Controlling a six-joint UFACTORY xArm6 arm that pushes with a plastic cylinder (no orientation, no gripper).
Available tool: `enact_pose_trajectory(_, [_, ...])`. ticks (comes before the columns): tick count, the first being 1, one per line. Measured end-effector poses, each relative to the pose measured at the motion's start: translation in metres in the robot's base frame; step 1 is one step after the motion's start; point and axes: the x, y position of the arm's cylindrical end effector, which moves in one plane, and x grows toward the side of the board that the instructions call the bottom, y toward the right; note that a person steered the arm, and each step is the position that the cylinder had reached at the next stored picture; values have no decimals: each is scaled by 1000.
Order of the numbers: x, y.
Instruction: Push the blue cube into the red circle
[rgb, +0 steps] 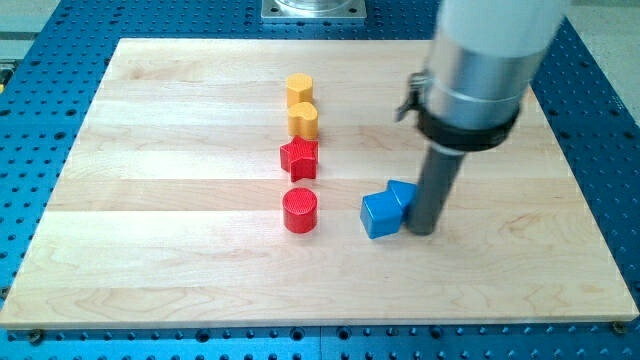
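Note:
The blue cube (381, 214) lies right of the board's middle. A second blue block (402, 193) touches its upper right corner and is partly hidden by the rod. The red circle (300, 210), a short red cylinder, stands a short way to the cube's left with a gap between them. My tip (422, 230) rests on the board against the right side of the blue blocks.
A red star block (299, 158) lies just above the red circle. Two yellow blocks (299, 89) (304, 120) stand above it in the same column. The wooden board (150, 200) lies on a blue perforated table (600, 120).

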Motion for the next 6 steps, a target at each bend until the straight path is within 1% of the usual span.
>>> enact_pose_trajectory(1, [23,-52])
enact_pose_trajectory(2, [50,-71])
enact_pose_trajectory(3, [45,-111])
enact_pose_trajectory(4, [28,-120])
enact_pose_trajectory(5, [0,-107])
enact_pose_trajectory(6, [-17,-100])
